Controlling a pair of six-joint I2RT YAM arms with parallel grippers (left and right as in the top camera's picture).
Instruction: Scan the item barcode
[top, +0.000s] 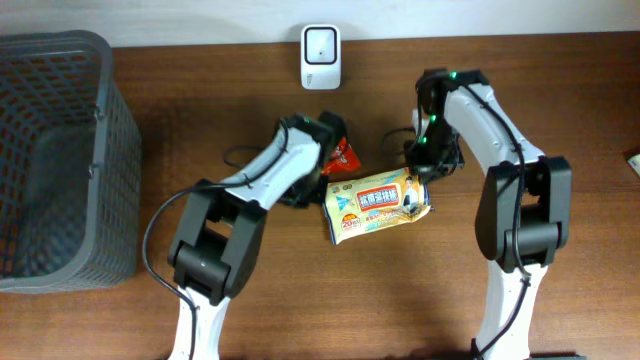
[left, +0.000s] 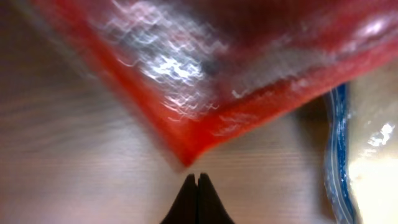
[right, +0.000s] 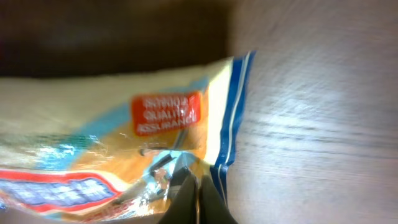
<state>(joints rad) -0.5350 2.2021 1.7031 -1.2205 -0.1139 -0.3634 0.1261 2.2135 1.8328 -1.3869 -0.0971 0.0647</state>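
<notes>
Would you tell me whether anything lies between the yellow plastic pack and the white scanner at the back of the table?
Yes, partly: the red foil packet and the shut left gripper beside it lie just behind the yellow plastic pack, close to the straight line to the white box-shaped scanner.

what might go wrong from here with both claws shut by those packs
1. The right claw is shut at the blue-edged end of the yellow pack; if it pinches only film, or nothing, a lift may drop the pack.
2. The left claw is shut just short of the red packet, so advancing would likely shove it, not grasp it.
3. The packs lie close together, so moving one may drag the other.
</notes>
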